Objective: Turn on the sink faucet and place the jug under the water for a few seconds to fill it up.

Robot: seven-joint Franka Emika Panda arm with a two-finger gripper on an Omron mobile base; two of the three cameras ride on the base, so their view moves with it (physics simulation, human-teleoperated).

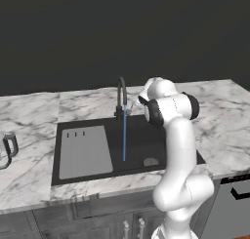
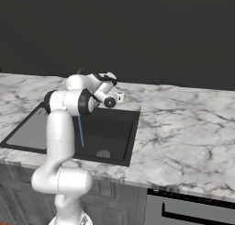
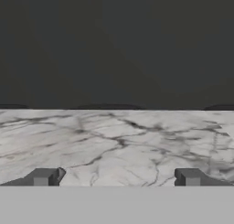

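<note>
While the blue stream falls into the basin, the scene reads like this, view by view.

Left base view, sink faucet (image 1: 120, 97): a slim dark metal gooseneck with an arched top, standing at the back edge of the sink (image 1: 141, 150).
Left base view, water (image 1: 124, 135): a thin, straight, bright-blue line from the spout down to the black floor of the basin.
Left base view, sink: a black rectangular recess with a flat grey drainboard panel (image 1: 84, 151) on its left part, three short slots near the panel's top, and a round drain (image 1: 151, 161) to the right of the stream.
Left base view, jug (image 1: 6, 149): translucent grey-white, with a dark loop handle, standing upright on the counter (image 1: 29, 116) at the far left edge of the picture, well apart from the sink and cut by the frame.
Left base view, counter: white marble with grey veins, smooth.
Left base view, arm: white rounded links with dark joints; the hand is behind the upper link, just beside the faucet.

Right base view, gripper (image 2: 120, 97): over the back edge of the sink; too small to tell how the fingers stand.
Right base view, water: a short piece of the blue line shows beside the arm.
Right base view, extra: the long bare marble to the right of the sink.

Hand view, fingertips (image 3: 43, 176): two dark blocky tips, far apart, nothing between them.
Hand view, surface: veined marble under a dark wall.
</note>
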